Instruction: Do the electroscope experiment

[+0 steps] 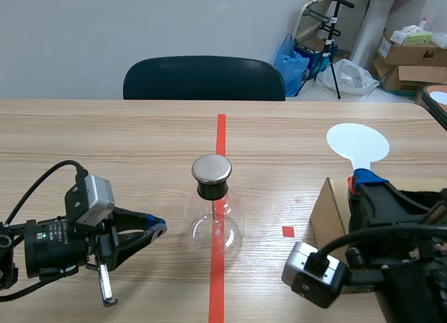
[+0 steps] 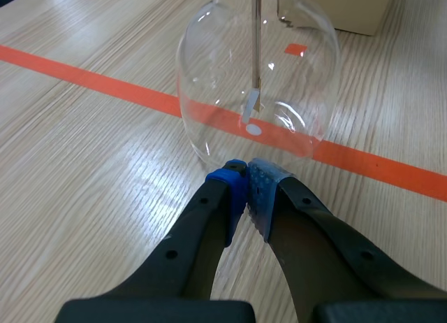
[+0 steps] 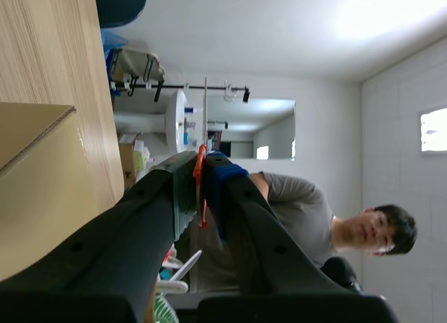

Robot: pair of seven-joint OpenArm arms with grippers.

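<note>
Paddle in hand, cap already approached.
Scene view: flask (image 1: 217,221) upright on the red line; right gripper (image 1: 364,177) clenched on white paddle (image 1: 357,142), well apart from metal cap (image 1: 211,168). Left wrist view: left gripper (image 2: 246,176) clenched on nothing, tips just before the glass; watch the leaf (image 2: 250,106) inside. Right wrist view: clamped on the paddle, seen edge-on. Take the disc gently away from the cap, without knocking the flask.

The wooden table (image 1: 105,127) runs back to a plain pale wall (image 1: 84,29), with a dark chair (image 1: 204,77) pushed in at its far edge. Over in the corner are a blue bag (image 1: 290,57), a black stand (image 1: 335,36), a white plastic bag (image 1: 353,77) and stacked cardboard boxes (image 1: 408,57), beside what looks like a white pedestal (image 1: 374,22). A small bright window (image 3: 433,131) sits in a white block wall.
</note>
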